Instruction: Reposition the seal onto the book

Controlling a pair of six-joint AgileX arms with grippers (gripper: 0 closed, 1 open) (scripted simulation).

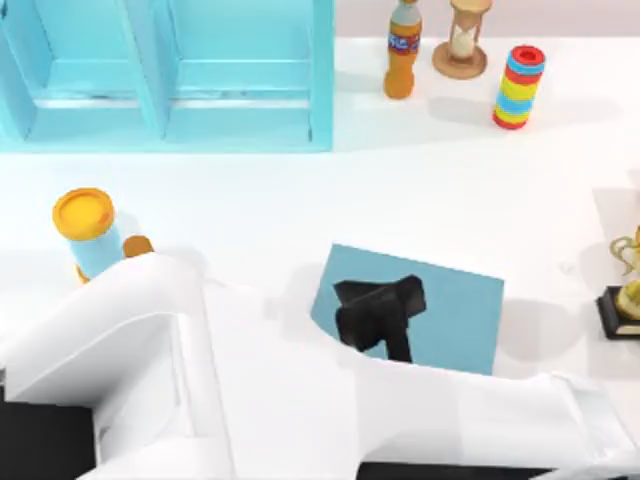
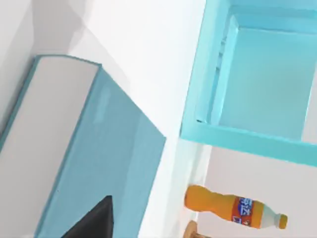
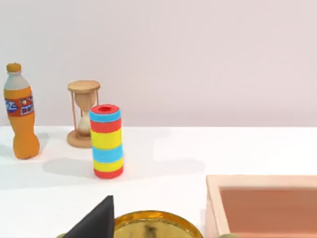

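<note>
The teal book (image 1: 455, 310) lies flat just right of the table's middle. My left arm reaches in from the lower left, and its black gripper (image 1: 380, 315) hangs over the book's left half. From above, its fingers merge into one dark shape. The left wrist view looks along the book (image 2: 114, 148), showing its white page edges and one dark fingertip (image 2: 94, 223). The seal is hidden; nothing orange-brown shows on the bare part of the cover. My right arm is parked by a gold trophy at the right, with one dark fingertip (image 3: 96, 220) in its wrist view.
A light blue shelf unit (image 1: 170, 70) fills the back left. An orange drink bottle (image 1: 403, 50), an hourglass (image 1: 463, 40) and a striped cylinder (image 1: 518, 87) stand at the back right. A yellow-lidded blue can (image 1: 88, 232) with a small orange thing (image 1: 138, 245) beside it is at the left. A gold trophy (image 1: 628, 295) and a wooden box (image 3: 267, 208) are at the right.
</note>
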